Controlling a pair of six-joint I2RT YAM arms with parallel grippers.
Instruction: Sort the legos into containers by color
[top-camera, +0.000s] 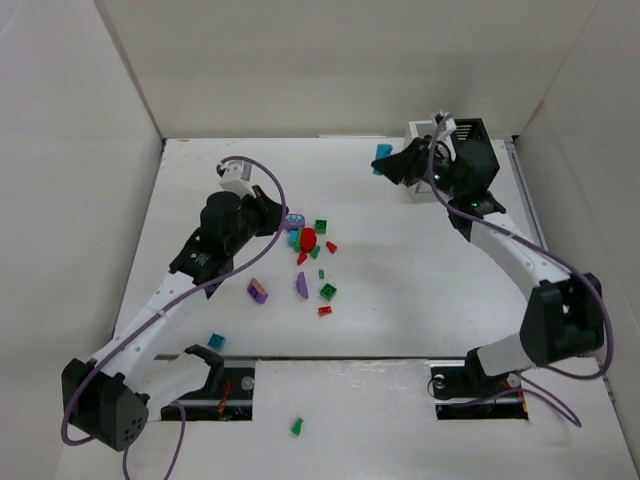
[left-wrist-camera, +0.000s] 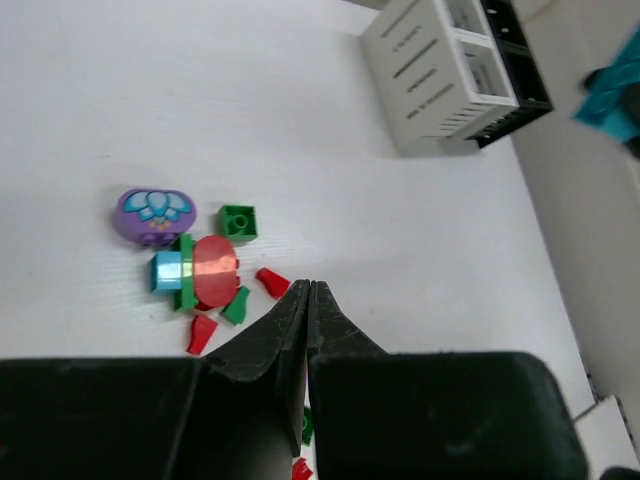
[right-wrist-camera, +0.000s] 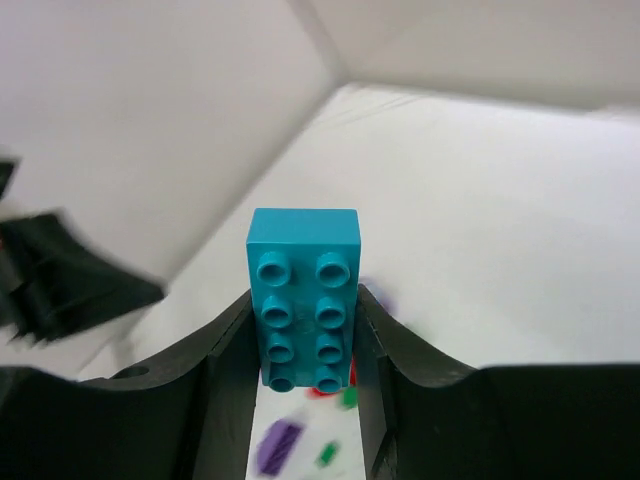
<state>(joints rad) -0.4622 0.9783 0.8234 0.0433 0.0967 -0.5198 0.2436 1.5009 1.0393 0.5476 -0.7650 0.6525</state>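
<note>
My right gripper (right-wrist-camera: 305, 293) is shut on a teal eight-stud brick (right-wrist-camera: 303, 250) and holds it in the air by the far right bins (top-camera: 384, 160). The joined white bin (left-wrist-camera: 440, 75) and black bin (left-wrist-camera: 520, 95) stand at the far right, partly hidden by the right arm in the top view (top-camera: 420, 130). My left gripper (left-wrist-camera: 307, 285) is shut and empty, just left of a cluster of legos: a purple oval piece (left-wrist-camera: 153, 214), a green brick (left-wrist-camera: 237, 221), a red round piece (left-wrist-camera: 215, 270) and small red bits (left-wrist-camera: 272, 282). In the top view it sits beside the cluster (top-camera: 283, 217).
More legos lie loose mid-table: two purple pieces (top-camera: 257, 291), a green brick (top-camera: 327, 292) and a red bit (top-camera: 324, 311). A teal brick (top-camera: 216, 342) lies near the left arm's base and a green one (top-camera: 297, 426) on the near ledge. White walls enclose the table.
</note>
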